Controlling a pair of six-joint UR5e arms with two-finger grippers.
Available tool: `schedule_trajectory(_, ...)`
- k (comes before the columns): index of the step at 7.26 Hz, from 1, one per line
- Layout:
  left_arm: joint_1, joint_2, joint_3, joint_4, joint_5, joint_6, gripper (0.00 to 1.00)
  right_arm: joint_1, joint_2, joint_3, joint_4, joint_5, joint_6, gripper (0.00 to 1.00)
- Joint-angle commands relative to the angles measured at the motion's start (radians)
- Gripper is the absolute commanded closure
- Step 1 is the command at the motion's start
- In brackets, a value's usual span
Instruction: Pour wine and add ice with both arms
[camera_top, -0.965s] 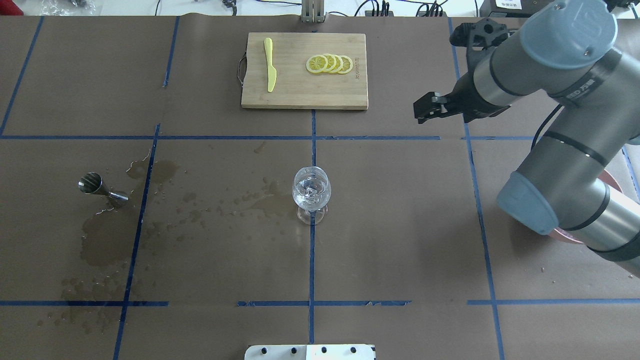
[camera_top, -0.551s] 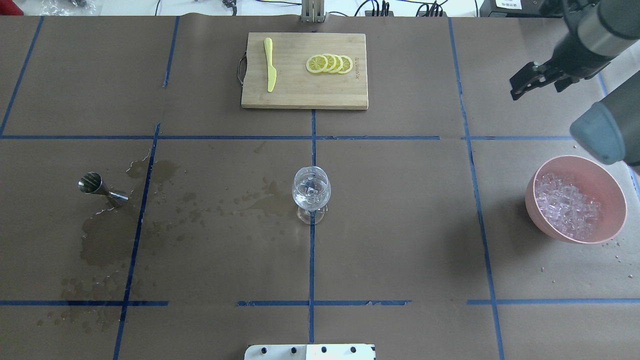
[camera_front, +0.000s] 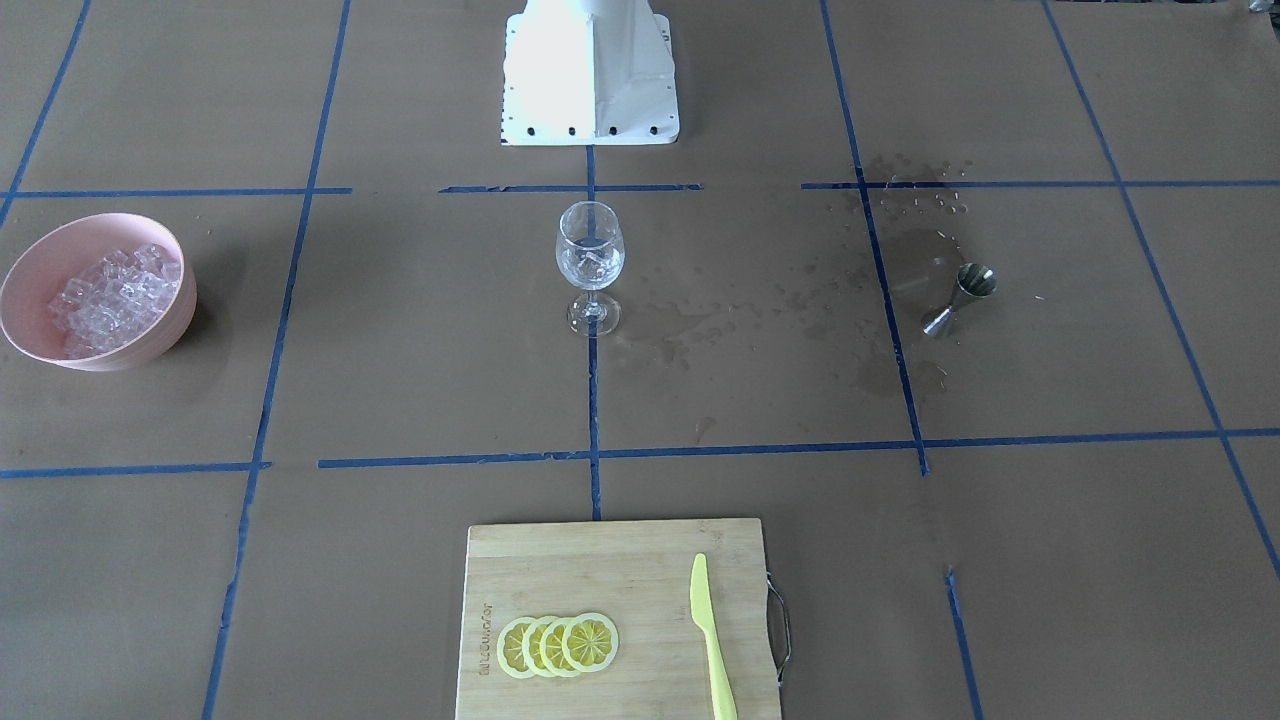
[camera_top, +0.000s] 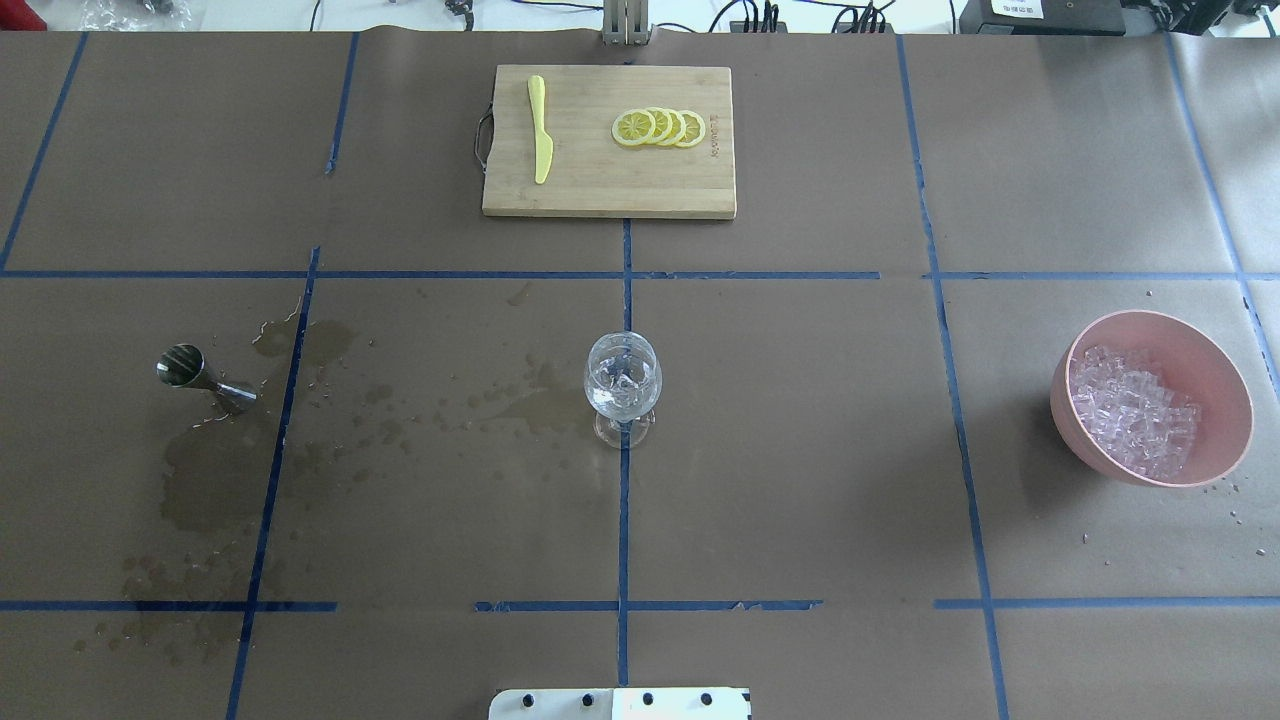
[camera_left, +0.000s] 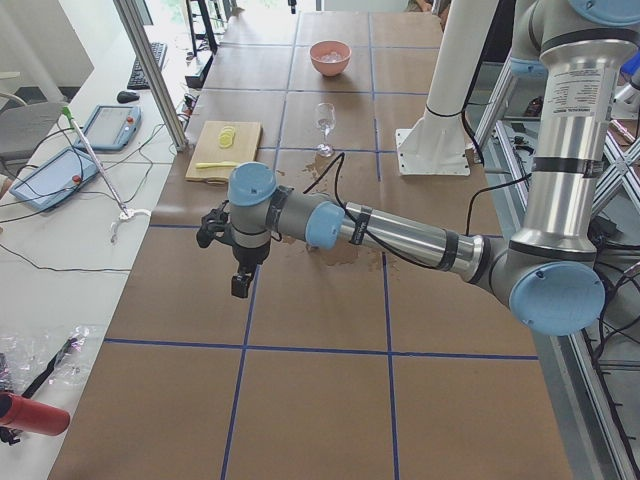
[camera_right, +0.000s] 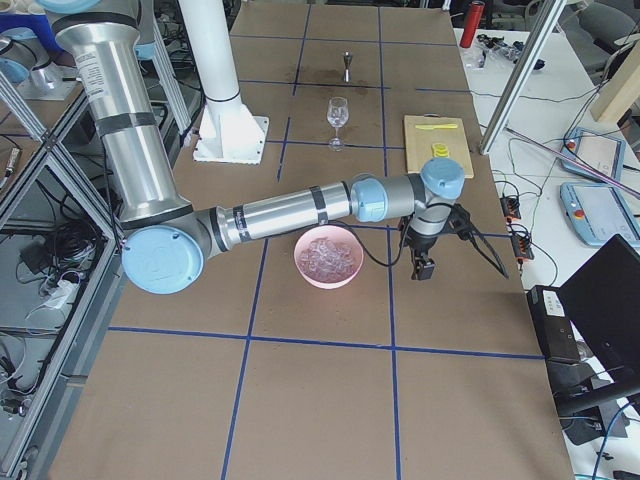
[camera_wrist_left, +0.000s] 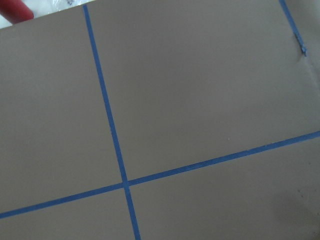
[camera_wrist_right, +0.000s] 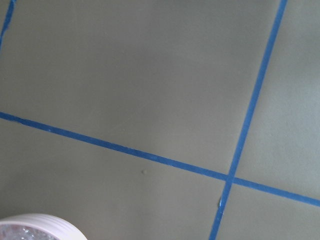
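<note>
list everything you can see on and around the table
wine glass: one, clear, table centre, on a blue tape line
ice cubes: many, clear, in the bowl; a few in the glass
bowl: one, pink, robot's right side
jigger: one, steel, robot's left side
wet stains: several, dark, between the jigger and the glass
cutting board: one, wooden, far edge
knife: one, yellow, on the board
lemon slices: four, yellow, overlapping on the board
pedestal: one, white, near edge
left arm: grey, stretched over the table's left part; left gripper black
right arm: grey, reaching beyond the bowl; right gripper black
</note>
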Motion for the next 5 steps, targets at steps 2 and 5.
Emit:
schedule_trajectory(2, -0.021, 0.100, 0.002, -0.002, -0.003, -0.004, 0.00, 0.035, -0.044, 0.024, 0.010, -0.011, 0.041, 0.00)
schedule_trajectory(5, -0.030, 0.164, 0.025, 0.000, -0.083, -0.004, 0.00, 0.058, -0.101, 0.038, 0.011, 0.029, 0.085, 0.00)
